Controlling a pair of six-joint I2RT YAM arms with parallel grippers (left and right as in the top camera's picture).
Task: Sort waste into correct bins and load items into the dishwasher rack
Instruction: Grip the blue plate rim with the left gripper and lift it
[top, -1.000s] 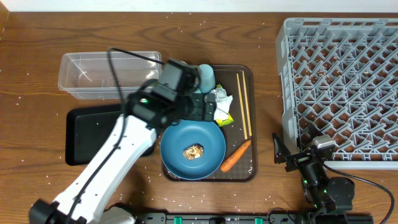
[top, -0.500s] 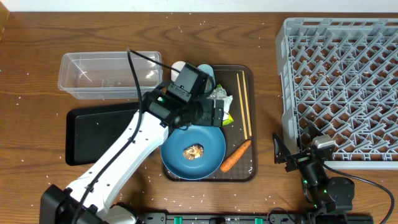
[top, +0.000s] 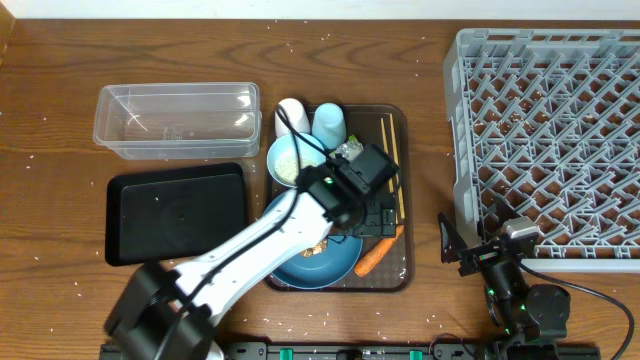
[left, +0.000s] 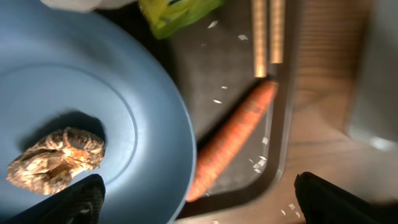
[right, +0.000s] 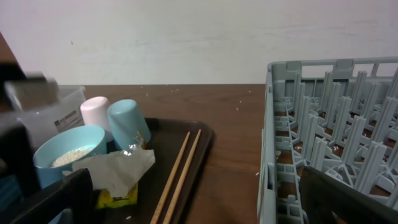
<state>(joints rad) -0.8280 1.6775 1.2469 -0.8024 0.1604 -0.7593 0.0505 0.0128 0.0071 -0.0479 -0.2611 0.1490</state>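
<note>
In the overhead view my left gripper (top: 378, 224) hangs open over the brown serving tray, just above the orange carrot (top: 376, 256). Its wrist view shows one of its fingers (left: 79, 200) over the blue plate (left: 93, 93) and the other out past the tray's edge. The carrot (left: 230, 140) and the plate's rim lie between them, ungripped. A brown food lump (left: 56, 158) sits on the plate. The chopsticks (top: 392, 150), wrapper (top: 350, 152), rice bowl (top: 288, 160), white-pinkish cup (top: 290, 112) and light-blue cup (top: 328, 122) rest on the tray. My right gripper (top: 460, 250) stands open beside the rack (top: 550, 150).
The clear tub (top: 178, 120) and the black tray (top: 178, 215) lie left of the brown serving tray (top: 400, 278). Rice grains are scattered over the wooden table. The rack's wall (right: 273, 143) stands close to my right gripper's right side.
My left arm has swung right and toward the front, from over the cups and wrapper to above the carrot, uncovering the bowl and cups. The right arm has not moved.
</note>
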